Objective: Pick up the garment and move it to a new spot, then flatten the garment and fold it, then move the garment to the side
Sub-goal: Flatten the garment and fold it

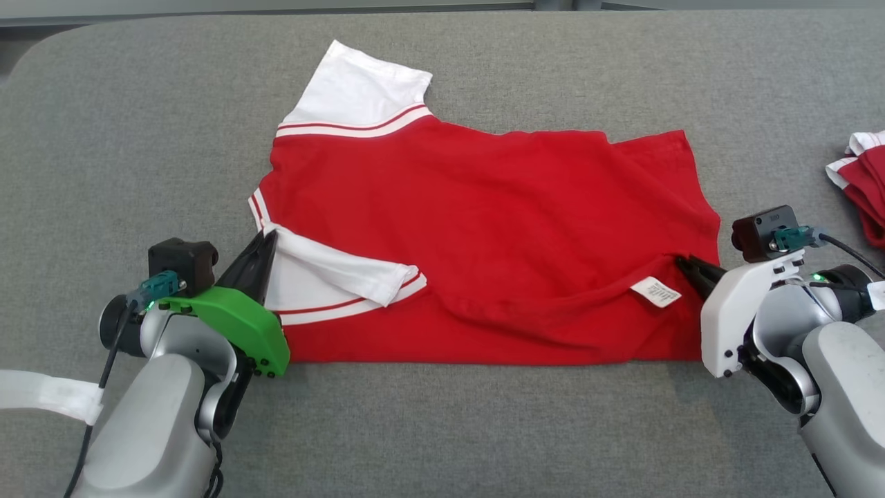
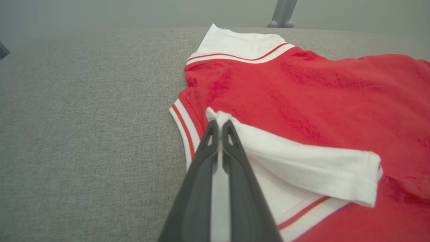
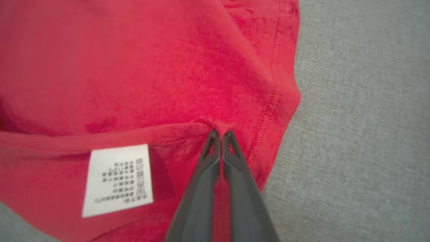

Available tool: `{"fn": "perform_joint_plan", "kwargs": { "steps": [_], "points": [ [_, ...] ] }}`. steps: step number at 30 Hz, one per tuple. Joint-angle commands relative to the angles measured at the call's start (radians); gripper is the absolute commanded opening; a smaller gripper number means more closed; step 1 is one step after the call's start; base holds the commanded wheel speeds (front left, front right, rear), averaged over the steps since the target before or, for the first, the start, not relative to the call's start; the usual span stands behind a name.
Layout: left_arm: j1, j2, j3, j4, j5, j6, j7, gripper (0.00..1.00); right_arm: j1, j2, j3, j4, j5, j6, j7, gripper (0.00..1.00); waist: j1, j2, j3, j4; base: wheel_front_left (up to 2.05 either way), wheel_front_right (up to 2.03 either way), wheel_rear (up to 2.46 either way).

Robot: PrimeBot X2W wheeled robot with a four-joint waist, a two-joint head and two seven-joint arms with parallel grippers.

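The garment is a red shirt with white sleeves and red-white trim, lying folded over on the grey table, its near half doubled back. My left gripper is shut on the white sleeve at the shirt's left side; in the left wrist view the pinched white cloth bunches at the closed tips of that gripper. At the shirt's right side my right gripper is shut on a red fold of the hem, seen up close. A white care label lies just left of the right fingers.
The grey cloth-covered table spreads all around the shirt. Another red and white garment lies bunched at the table's far right edge. A grey post stands beyond the table's far edge.
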Motion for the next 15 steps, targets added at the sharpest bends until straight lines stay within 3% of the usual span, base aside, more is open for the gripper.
{"fn": "perform_joint_plan", "kwargs": {
  "steps": [1, 10, 11, 12, 13, 15],
  "points": [
    [-0.03, -0.002, 0.001, 0.01, 0.012, -0.006, -0.015, 0.0, -0.008, -0.01, 0.004, 0.013, -0.004, -0.001, 0.002, 0.0, 0.0, 0.0, 0.009, 0.01, 0.0, 0.0, 0.0],
    [-0.086, -0.012, -0.014, 0.087, 0.029, 0.003, -0.039, 0.0, 0.021, -0.008, -0.02, 0.044, -0.039, -0.001, -0.029, 0.0, 0.0, 0.0, 0.007, 0.008, 0.0, 0.0, 0.0],
    [-0.088, -0.011, -0.015, 0.092, 0.03, 0.003, -0.041, 0.19, 0.021, -0.006, -0.019, 0.041, -0.041, -0.001, -0.035, 0.0, 0.0, 0.0, 0.006, 0.005, 0.0, 0.0, 0.0],
    [-0.089, -0.013, -0.016, 0.098, 0.028, -0.001, -0.045, 1.0, 0.02, -0.001, -0.012, 0.032, -0.04, -0.001, -0.045, 0.44, 0.0, 0.0, 0.006, 0.002, 0.0, 0.0, 0.0],
    [-0.09, -0.011, -0.018, 0.102, 0.032, -0.002, -0.053, 1.0, 0.019, 0.005, -0.012, 0.031, -0.035, -0.001, -0.052, 1.0, 0.0, 0.0, 0.005, 0.0, 0.0, 0.0, 0.0],
    [-0.091, -0.01, -0.017, 0.111, 0.035, 0.004, -0.068, 1.0, 0.016, 0.006, -0.008, 0.024, -0.036, -0.001, -0.069, 1.0, 0.0, 0.0, 0.003, -0.002, 0.0, 0.0, 0.0]
  ]
}}
